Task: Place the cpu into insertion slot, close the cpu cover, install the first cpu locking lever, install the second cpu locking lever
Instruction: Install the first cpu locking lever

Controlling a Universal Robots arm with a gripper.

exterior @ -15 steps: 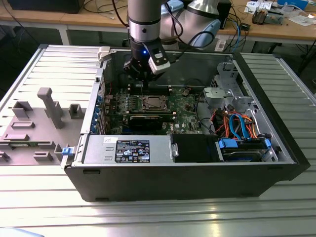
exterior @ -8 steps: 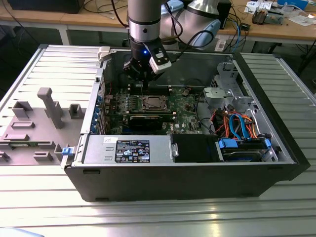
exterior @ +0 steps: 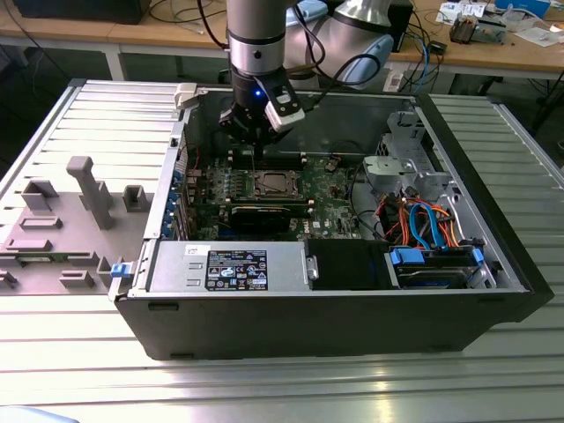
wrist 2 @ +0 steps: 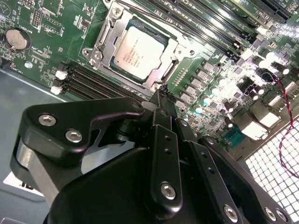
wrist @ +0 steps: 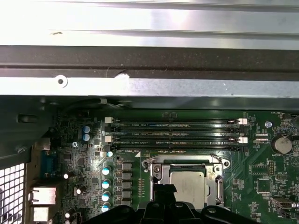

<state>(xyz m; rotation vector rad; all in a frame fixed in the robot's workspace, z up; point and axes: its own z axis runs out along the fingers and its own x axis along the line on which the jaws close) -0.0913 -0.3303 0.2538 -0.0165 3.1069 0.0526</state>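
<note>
The cpu (wrist 2: 140,50) lies flat in the insertion slot (wrist: 219,163) of the green board, silver top up. The cpu cover (wrist 2: 105,49) sits down around it as a silvery frame. Whether the thin locking levers along the socket's edges are latched, I cannot tell. My gripper (wrist 2: 162,89) hangs just above the board beside the socket, black fingers (wrist 2: 163,140) closed together with nothing between them. In the exterior view the gripper (exterior: 251,141) stands over the back of the open case, just behind the cpu (exterior: 269,183). The first wrist view shows the cpu (wrist: 187,185) with the gripper (wrist: 163,189) in front of it.
Long memory slots (wrist: 173,133) run beside the socket, with the case wall (wrist: 149,86) behind them. More black memory slots lie in front of the socket. A power supply (exterior: 229,264) and a drive cage with blue cables (exterior: 423,220) fill the front. A grey fixture (exterior: 88,189) stands outside, on the exterior view's left.
</note>
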